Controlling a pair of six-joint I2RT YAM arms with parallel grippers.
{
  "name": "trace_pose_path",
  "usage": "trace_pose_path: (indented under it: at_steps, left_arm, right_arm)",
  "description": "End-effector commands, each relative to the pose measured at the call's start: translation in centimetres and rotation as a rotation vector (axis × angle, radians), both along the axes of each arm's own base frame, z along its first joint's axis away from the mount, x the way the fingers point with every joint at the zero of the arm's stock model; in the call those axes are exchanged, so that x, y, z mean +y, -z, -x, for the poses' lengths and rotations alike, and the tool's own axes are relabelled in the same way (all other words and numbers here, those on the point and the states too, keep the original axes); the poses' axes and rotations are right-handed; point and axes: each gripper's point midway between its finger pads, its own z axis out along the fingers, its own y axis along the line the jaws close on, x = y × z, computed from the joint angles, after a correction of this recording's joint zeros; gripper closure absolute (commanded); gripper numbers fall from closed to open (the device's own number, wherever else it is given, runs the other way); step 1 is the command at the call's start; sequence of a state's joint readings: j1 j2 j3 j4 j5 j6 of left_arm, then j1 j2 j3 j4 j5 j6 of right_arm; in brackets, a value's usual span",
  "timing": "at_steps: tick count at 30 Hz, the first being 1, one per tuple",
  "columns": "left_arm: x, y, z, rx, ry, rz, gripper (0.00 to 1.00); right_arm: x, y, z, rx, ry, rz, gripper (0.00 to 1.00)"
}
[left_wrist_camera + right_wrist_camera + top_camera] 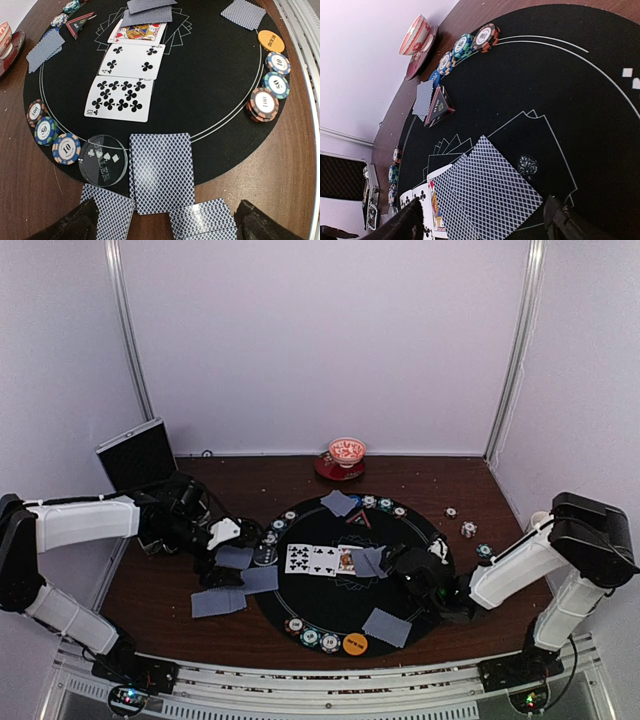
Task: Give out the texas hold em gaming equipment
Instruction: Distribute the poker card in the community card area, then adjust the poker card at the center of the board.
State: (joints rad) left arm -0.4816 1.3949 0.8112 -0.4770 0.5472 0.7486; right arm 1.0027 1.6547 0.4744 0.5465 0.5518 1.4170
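Left pincer [167, 227]: my jaws are spread wide and grip nothing. I hang low over the edge of the black mat [215, 85].
Cards at left pincer: a single face-down card [107, 210] lies by one finger and a face-down pair [202, 220] by the other, both on the brown table [280, 165] between my fingers. I cannot tell whether either finger touches them.
Card ahead: the straddling card [160, 172] lies face down just beyond those, half on the mat and half on the wood.
Dealer disc [103, 160]: clear, lying just beside the straddling card on the mat's rim.
Face-up row [120, 98]: ten of clubs, four of clubs and a jack, farther ahead towards the mat's middle and well apart from my left fingers.
Right pincer [482, 225]: my jaws stand well apart and hold nothing, low over the mat's middle.
Cards at right pincer: the overlapping face-down cards [485, 195] lie flat on the mat between my two fingers, just ahead of the tips and partly covering the jack.
Striped chips [486, 36]: lined along the mat's far rim, well apart from my right pincer.
Bowl [415, 35]: red and white, on its saucer beyond the mat.
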Motion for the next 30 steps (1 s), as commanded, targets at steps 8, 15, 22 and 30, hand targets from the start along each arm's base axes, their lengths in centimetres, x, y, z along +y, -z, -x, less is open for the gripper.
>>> trace_pose_path:
  at_steps: [8,15,22,30]
  left_arm:
    - [0.7,-1.1,-2.6,-0.08,-0.109,0.008,0.02]
    - [2.2,-1.2,-5.5,-0.084,-0.227,0.002,0.02]
    - [4.5,-2.7,-7.3,-0.116,-0.305,0.019,0.02]
    - [4.7,-3.7,-7.0,-0.144,-0.303,0.034,0.02]
  right_arm:
    - [-0.8,-5.1,0.0,-0.064,-0.129,0.286,0.0]
    - [13.4,-7.6,0.7,-0.148,-0.619,0.295,0.0]
    - [24.3,-4.1,1.8,-0.118,-0.847,0.307,0.0]
    - [28.5,-1.0,2.1,-0.074,-0.907,0.317,0.0]
